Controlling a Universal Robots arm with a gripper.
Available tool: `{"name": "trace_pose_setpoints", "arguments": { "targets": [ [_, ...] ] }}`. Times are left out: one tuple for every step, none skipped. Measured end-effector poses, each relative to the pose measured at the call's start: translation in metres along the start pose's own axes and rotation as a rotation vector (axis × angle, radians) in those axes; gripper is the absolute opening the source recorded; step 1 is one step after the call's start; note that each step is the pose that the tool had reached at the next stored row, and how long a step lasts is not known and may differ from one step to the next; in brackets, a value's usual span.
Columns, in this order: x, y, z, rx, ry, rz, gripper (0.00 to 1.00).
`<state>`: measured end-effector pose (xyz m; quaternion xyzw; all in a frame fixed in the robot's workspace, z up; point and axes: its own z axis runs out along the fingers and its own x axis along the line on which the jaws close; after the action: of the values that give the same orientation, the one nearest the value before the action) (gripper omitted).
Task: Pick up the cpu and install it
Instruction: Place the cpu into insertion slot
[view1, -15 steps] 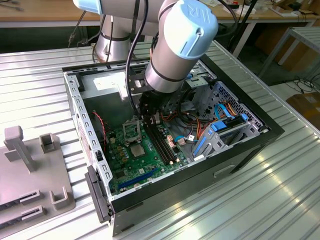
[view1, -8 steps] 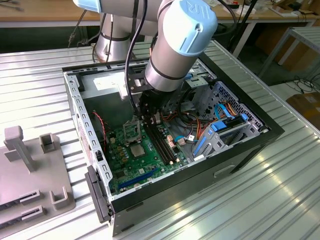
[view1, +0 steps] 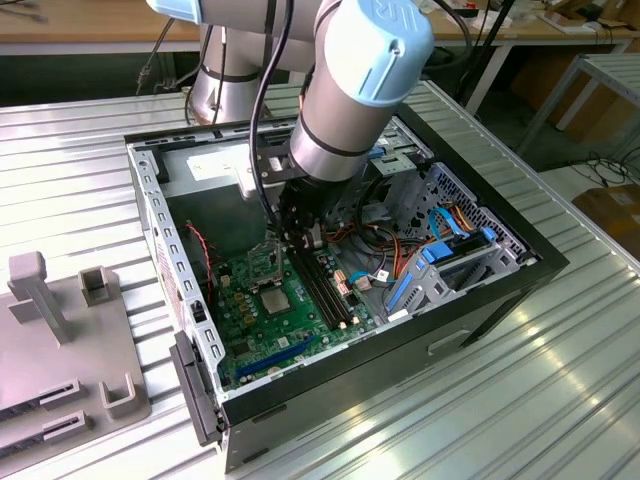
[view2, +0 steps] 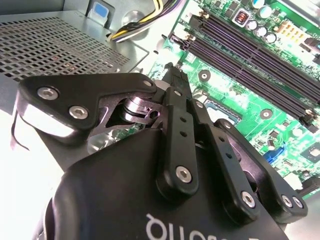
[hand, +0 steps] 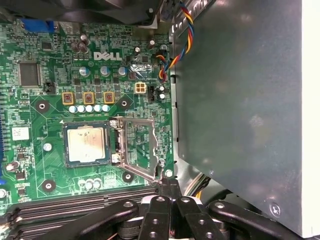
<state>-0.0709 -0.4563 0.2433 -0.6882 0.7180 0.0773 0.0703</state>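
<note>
cpu (hand: 86, 144) (view1: 275, 298) sits flat in its socket on the green motherboard (hand: 45, 100), inside the open pc case (view1: 150, 200) lying on the ribbed table (view1: 560, 380). Hinged load plate (hand: 139, 147) is swung open just beside it, on the far side in the exterior view, with the memory slots (view1: 325, 290) to the exterior view's right. Jaws are drawn tight together with the tips at the load plate's corner, near the cpu but apart from it; can't tell whether they pinch anything.

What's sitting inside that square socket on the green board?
The silver cpu lies flat inside; the metal cover frame stands open beside it. Whatever is under the cpu is hidden.
</note>
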Motion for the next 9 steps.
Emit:
{"name": "trace_pose_setpoints", "arguments": {
  "targets": [
    [-0.0001,0.0000,-0.0003,0.0000,0.0016,0.000,0.11],
    [-0.0002,0.0000,-0.0007,0.0001,0.0030,0.000,0.11],
    [-0.0004,0.0001,-0.0016,0.0002,0.0049,0.000,0.11],
    [-0.0006,0.0001,-0.0028,0.0003,0.0063,0.000,0.11],
    [-0.0008,0.0001,-0.0032,0.0004,0.0072,0.000,0.11],
    [-0.0009,0.0001,-0.0035,0.0004,0.0080,0.000,0.11],
    [-0.0009,0.0002,-0.0042,0.0005,0.0097,0.000,0.11],
    [-0.0010,0.0002,-0.0048,0.0005,0.0106,0.000,0.11],
    [-0.0012,0.0004,-0.0057,0.0006,0.0116,0.000,0.11]
  ]
}}
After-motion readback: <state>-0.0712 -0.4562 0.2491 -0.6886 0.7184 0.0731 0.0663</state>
